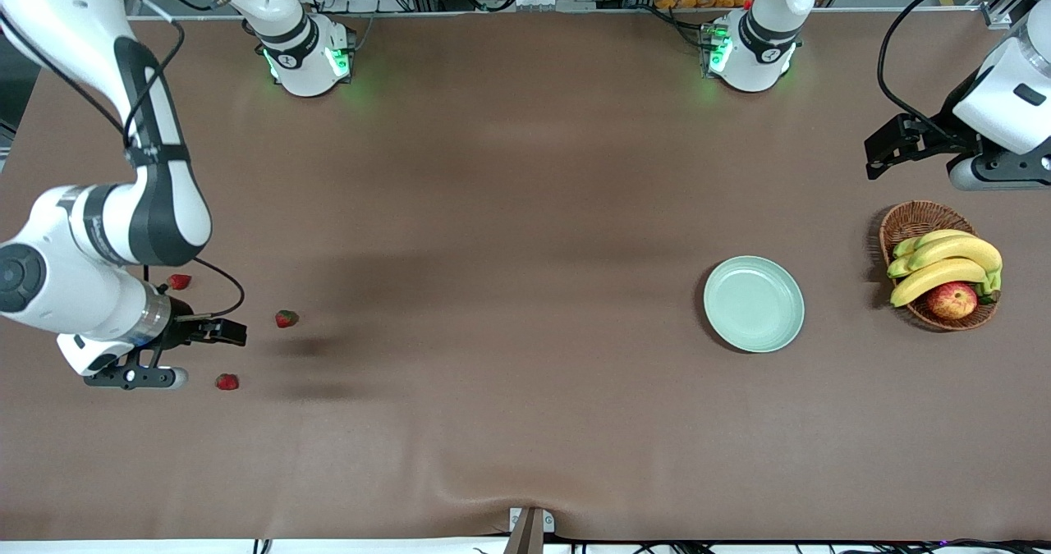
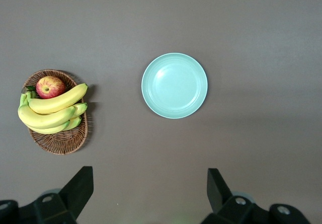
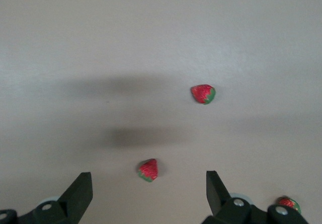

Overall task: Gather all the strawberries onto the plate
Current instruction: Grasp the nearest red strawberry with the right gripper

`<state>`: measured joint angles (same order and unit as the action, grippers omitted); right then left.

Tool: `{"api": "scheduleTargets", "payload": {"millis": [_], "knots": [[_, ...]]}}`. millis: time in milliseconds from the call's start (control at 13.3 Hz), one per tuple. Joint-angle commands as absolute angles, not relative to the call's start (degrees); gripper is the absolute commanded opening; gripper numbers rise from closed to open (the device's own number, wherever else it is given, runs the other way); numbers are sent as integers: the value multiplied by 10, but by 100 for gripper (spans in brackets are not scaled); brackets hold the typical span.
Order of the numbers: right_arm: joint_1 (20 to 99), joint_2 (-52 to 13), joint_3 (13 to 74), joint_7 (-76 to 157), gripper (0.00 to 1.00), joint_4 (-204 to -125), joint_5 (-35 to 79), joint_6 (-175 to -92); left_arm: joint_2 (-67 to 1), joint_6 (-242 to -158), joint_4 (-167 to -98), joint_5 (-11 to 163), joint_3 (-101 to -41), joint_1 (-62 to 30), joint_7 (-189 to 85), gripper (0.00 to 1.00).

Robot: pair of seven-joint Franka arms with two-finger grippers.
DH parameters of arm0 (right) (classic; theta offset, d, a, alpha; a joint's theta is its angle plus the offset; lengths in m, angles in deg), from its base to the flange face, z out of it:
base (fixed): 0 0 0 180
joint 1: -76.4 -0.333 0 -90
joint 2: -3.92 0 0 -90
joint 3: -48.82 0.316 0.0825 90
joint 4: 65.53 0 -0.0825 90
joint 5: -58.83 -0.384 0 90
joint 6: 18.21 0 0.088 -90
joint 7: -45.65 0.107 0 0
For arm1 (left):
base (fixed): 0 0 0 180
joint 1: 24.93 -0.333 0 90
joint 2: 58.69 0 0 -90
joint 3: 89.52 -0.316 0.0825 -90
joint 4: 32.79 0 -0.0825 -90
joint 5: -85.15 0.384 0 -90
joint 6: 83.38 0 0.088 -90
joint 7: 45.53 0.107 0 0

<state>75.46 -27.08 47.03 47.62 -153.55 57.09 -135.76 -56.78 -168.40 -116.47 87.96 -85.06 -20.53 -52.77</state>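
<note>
Nearest the camera lay one strawberry (image 1: 227,382) of three strawberries (image 1: 286,318) scattered at the right arm's end, under the right gripper (image 1: 215,345), fingers apart for picking; the plate (image 1: 754,304) sat bare, clear of the waiting, open-fingered left gripper (image 1: 891,148).

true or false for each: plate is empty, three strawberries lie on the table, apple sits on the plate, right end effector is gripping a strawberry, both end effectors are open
1. The plate is empty. True.
2. Three strawberries lie on the table. True, all at the right arm's end.
3. The apple sits on the plate. False: it is in the basket with the bananas.
4. The right end effector is gripping a strawberry. False: it is open and holds nothing, up over the berries.
5. Both end effectors are open. True: the left end effector is also open, near the basket.
</note>
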Motion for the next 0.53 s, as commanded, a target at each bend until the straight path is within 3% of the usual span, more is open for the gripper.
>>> {"api": "scheduleTargets", "payload": {"millis": [0,451], "knots": [[766,-307,477,522,100,-1532,577,-1377,-572,-1667,-1157,868,-850,-212,-516,100],[747,-354,478,637,100,-1532,570,-1406,-565,-1666,-1158,868,-850,-209,-518,100]]}}
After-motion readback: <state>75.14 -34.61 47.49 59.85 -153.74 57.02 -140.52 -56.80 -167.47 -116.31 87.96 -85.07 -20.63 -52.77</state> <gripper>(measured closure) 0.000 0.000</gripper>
